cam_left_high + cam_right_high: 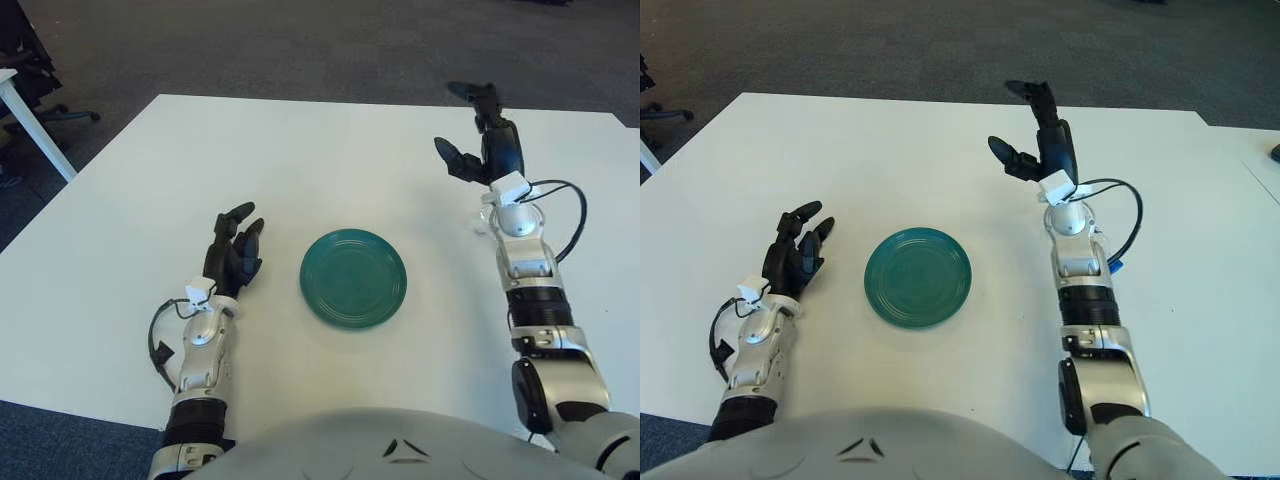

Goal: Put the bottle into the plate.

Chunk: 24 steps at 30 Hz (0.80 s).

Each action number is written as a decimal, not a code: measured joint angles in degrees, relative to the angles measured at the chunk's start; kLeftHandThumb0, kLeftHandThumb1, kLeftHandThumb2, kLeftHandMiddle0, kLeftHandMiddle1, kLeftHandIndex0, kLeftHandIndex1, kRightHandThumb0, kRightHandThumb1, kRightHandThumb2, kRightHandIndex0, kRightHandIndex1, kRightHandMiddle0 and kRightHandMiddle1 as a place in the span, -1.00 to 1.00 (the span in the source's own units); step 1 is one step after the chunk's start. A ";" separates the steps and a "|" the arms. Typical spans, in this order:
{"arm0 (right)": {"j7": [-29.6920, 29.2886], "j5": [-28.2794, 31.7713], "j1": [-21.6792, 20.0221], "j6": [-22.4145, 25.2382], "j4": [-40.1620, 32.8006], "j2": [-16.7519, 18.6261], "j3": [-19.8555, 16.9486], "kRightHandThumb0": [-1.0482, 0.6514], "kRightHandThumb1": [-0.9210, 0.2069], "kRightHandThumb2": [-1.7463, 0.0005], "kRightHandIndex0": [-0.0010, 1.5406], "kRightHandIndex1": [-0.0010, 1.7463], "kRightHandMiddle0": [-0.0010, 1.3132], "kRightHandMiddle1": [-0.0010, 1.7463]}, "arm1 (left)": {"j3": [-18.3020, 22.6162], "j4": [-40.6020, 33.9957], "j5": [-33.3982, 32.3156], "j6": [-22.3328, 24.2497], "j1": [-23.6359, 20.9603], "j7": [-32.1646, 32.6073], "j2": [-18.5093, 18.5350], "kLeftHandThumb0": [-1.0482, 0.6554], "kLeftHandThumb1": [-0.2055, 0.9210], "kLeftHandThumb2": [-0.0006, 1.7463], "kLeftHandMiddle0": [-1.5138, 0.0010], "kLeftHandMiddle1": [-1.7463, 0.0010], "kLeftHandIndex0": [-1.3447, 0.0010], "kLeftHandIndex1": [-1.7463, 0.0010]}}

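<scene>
A green plate lies on the white table in front of me, near the middle. The clear bottle is almost wholly hidden behind my right forearm; only its blue cap peeks out at the forearm's right side. My right hand is raised above the table, beyond and to the right of the plate. Its fingers are spread and hold nothing. My left hand shows left of the plate, fingers relaxed and empty.
The table's far edge meets dark carpet. A white table leg and an office chair base stand at the far left. A black cable loops from my right wrist.
</scene>
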 measured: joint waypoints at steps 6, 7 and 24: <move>-1.24 -5.88 -0.95 1.72 -0.99 -4.17 0.68 -0.90 -1.00 0.44 -0.55 -0.97 -1.00 -0.06 | -0.07 0.94 -0.02 -0.86 -0.48 0.00 -0.12 -0.50 0.94 -0.39 0.51 0.62 0.93 -0.17; -1.46 -6.73 -1.05 1.99 -1.33 -4.56 0.73 -0.90 -1.00 0.44 -0.55 -0.97 -1.00 -0.07 | -0.07 1.06 -0.03 -1.02 -0.51 0.00 -0.12 -0.50 0.94 -0.39 0.51 0.62 0.93 -0.17; -12.83 -37.52 -6.11 14.15 -1.23 -18.73 8.15 -1.00 -1.00 0.37 -0.98 -1.00 -1.00 -0.94 | -0.07 2.04 -0.77 -1.68 -1.12 -2.04 0.40 -0.52 0.99 -0.42 0.46 0.61 0.90 -0.18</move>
